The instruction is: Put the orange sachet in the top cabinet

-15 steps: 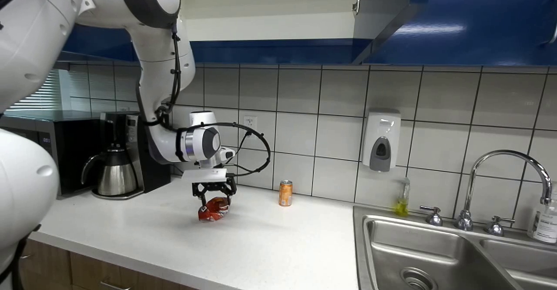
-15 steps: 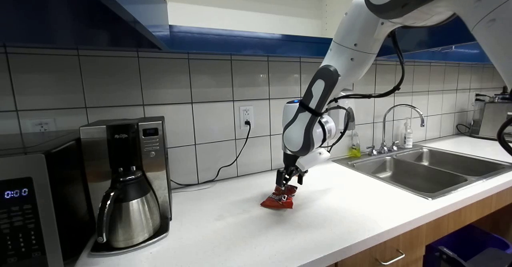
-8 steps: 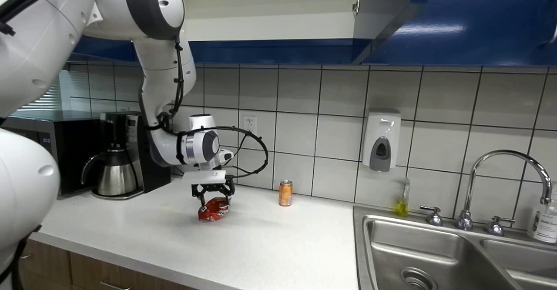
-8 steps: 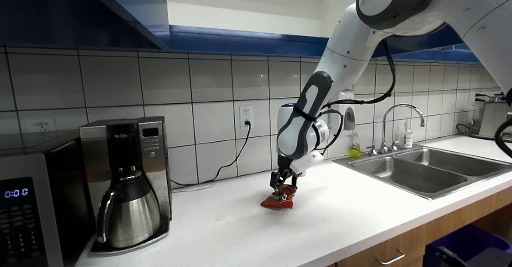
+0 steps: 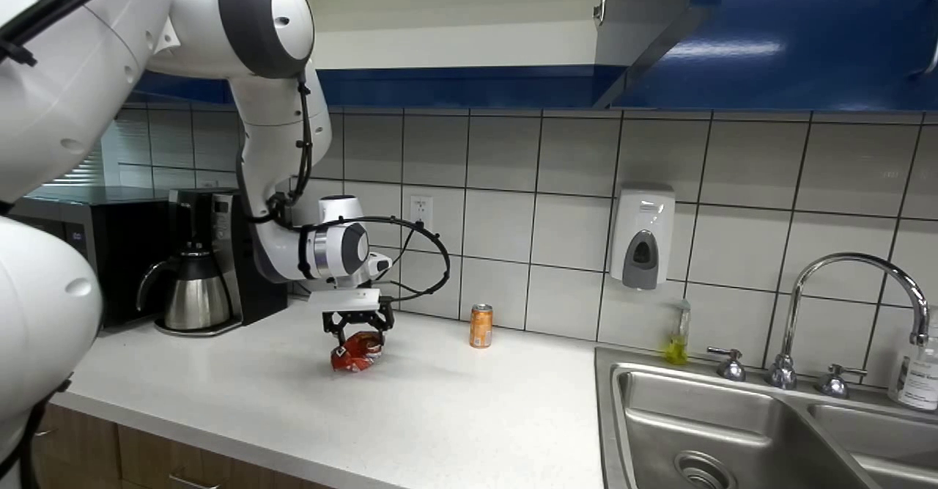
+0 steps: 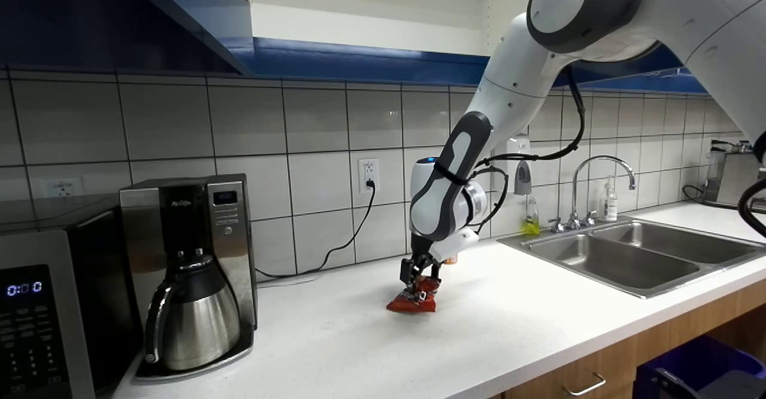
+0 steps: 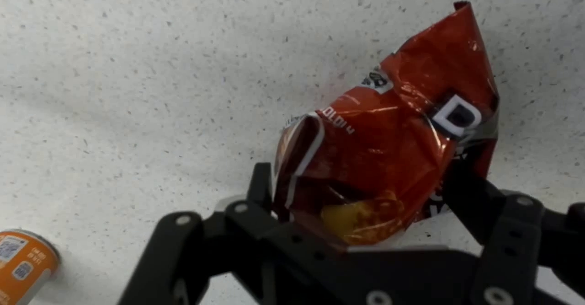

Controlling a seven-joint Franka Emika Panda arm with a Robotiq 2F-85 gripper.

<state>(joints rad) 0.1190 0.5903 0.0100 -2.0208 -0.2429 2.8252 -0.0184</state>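
Sachet lies on the countertop between 2 fingers of the gripper, its long axis slanting out past them, both standing apart and whether pinching it I cannot tell, with the open top cabinet, its likely destination, above.

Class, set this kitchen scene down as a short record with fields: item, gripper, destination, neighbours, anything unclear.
Item: red sachet, crumpled
Gripper: pointing down, one finger on each side of the sachet
Destination: top cabinet, door open
Sachet placed: not yet
Nearby: orange can, upright, apart from the sachet
Further off: coffee maker beside the microwave; sink
Unclear: whether the fingers are pinching the sachet, which rests on the countertop
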